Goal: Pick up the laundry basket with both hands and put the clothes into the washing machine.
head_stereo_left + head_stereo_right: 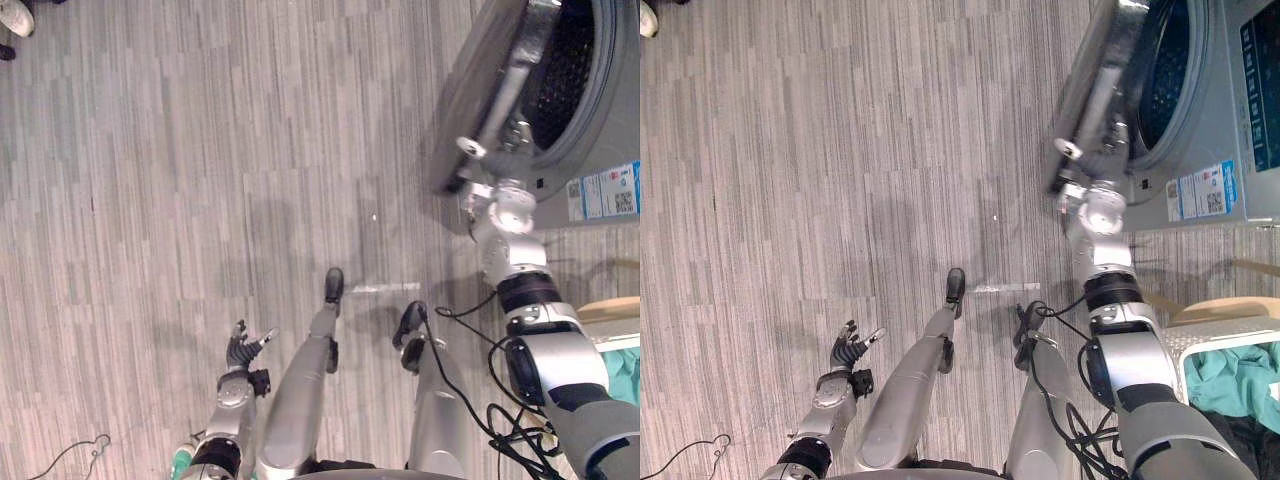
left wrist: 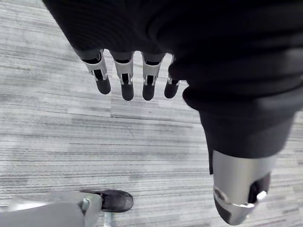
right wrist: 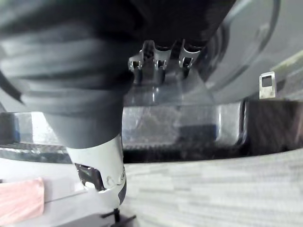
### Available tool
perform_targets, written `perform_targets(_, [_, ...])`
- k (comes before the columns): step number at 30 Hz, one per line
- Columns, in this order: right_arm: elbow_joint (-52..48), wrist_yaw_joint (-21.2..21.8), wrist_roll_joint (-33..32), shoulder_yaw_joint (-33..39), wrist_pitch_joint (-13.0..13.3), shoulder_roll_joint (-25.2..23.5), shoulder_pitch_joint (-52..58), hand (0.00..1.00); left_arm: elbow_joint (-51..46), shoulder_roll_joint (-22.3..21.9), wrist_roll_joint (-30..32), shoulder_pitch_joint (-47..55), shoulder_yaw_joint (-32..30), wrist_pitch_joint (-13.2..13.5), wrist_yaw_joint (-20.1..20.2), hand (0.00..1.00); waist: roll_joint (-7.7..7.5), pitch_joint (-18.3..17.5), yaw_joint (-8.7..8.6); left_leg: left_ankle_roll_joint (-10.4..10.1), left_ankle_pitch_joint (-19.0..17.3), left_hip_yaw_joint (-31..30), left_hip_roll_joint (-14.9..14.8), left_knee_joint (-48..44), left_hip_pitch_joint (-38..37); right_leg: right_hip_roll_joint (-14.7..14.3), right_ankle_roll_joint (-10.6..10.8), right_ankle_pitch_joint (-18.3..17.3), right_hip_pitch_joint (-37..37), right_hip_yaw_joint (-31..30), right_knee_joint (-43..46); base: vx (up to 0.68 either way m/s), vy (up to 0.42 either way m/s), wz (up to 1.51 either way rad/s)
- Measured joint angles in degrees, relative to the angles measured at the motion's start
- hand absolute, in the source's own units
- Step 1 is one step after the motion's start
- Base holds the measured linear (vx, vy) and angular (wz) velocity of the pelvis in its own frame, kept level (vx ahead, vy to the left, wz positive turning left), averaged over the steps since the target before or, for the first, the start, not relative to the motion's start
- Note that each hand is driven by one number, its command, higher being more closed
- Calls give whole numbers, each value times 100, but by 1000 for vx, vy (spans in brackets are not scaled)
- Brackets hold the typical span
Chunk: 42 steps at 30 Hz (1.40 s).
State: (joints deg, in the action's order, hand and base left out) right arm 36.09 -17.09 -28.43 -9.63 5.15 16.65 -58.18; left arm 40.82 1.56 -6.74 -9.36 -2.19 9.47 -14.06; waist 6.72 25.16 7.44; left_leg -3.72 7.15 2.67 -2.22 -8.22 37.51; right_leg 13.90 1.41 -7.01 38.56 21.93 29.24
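At four o'clock stands the cream plastic laundry basket (image 1: 1210, 338) with teal clothes (image 1: 1240, 385): light and stiff, I judge, best gripped at opposite rims. My left hand (image 2: 128, 75) hangs open, empty, at seven o'clock. My right hand (image 3: 99, 161) is at the open door (image 1: 1090, 90) of the grey washing machine (image 1: 1240, 120), one o'clock; whether it grips I cannot tell.

The left robot hand (image 2: 213, 47) has a dark cover with ribs on its back. Its fingers (image 2: 124, 80) are shiny silver with black tips, all in a row. Its thumb (image 2: 241, 189) is fat, silver and round at the end. The left arm (image 1: 232, 395) is thin and silver-grey. The right arm (image 1: 555, 365) is silver-grey too, with a round pale joint and a black ring. The right robot hand (image 3: 85, 61) wears the same dark cover.
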Motion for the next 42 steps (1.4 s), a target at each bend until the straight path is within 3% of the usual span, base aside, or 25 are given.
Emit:
perform_targets(2, [-115,-18,-98,-168,-7,-298,-594,0,-182,-29,-28,-80,65,6,-5,0,52,59,43,136,100,-142,75,40,51,160,-16,-185,105,94,373,7,-69,50])
perform_targets(5, [-156,284,-93,-478,122,-363,-1787,0,-520,-19,-39,-100,306,86,-13,0,90,78,385,-12,327,-310,90,323,130,278,-64,-368,188,387,569,22,-79,68])
perform_targets(7, [-157,306,-94,-470,256,-365,-2427,0,-636,13,-35,-98,417,95,-15,0,92,78,499,-11,603,-467,160,457,134,371,-64,-554,172,464,779,66,-89,92])
perform_targets(10, [-153,325,-140,-461,401,-167,-3015,0,-776,82,-36,-98,694,111,9,0,92,77,597,-91,679,-754,265,567,87,424,18,-788,81,396,939,76,-92,72])
perform_targets(13, [-154,331,-254,-463,460,134,-3041,0,-832,107,-39,-86,882,112,22,0,89,76,584,-91,680,-709,269,594,-2,410,19,-790,45,282,947,47,-71,1])
perform_targets(16, [-541,302,-297,-443,465,582,-2571,0,-894,117,-43,-206,963,109,24,0,86,77,392,-89,680,-531,222,624,-138,289,75,-721,-9,19,745,3,-52,-43])
perform_targets(19, [-2007,331,-252,-429,511,800,-1106,0,-886,230,-33,-644,1126,93,6,0,75,77,110,-87,677,-157,27,677,-322,-25,114,-364,-79,-403,260,-18,-15,-90])
perform_targets(22, [-2903,746,-229,-539,599,814,506,0,-829,538,53,-1488,1143,62,-112,0,47,90,-307,-84,672,194,-132,855,-440,-318,152,19,-20,-840,-218,-45,22,-100])
perform_targets(24, [-3021,1117,31,-789,554,833,1577,0,-593,997,134,-2511,1157,25,-143,0,-81,122,-563,-83,670,485,-245,926,-444,-529,182,331,96,-1194,-568,-62,30,-95])
perform_targets(27, [-3022,1431,300,-959,497,698,2459,0,-112,1444,191,-3571,1163,-24,-236,0,-214,160,-741,-81,671,758,-324,982,-445,-684,188,605,191,-1482,-812,-41,18,-69])
perform_targets(29, [-3056,1659,603,-974,442,302,3123,0,311,1998,282,-4392,1164,-60,-265,0,-351,168,-919,-13,623,1003,-387,982,-428,-787,188,756,293,-1715,-959,-32,0,-58])
perform_targets(34, [-3737,1879,902,-923,447,-63,4210,0,519,2646,295,-5461,1159,-125,-265,0,-483,171,-1064,104,488,1454,-544,770,-144,-959,230,1048,534,-2050,-1318,-11,-9,-46])
perform_targets(36, [-4252,1970,994,-804,458,-257,4547,0,715,3024,308,-6089,1158,-192,-266,0,-695,170,-1174,150,338,1667,-700,469,222,-1086,220,1402,702,-2202,-1713,-2,-4,-58])
perform_targets(42, [-5128,1947,998,-376,628,-403,5324,0,696,3117,525,-6643,1190,-267,-484,0,-983,200,-1303,181,-363,1908,-1150,-745,915,-1310,273,1843,739,-2488,-2335,-9,5,-39])
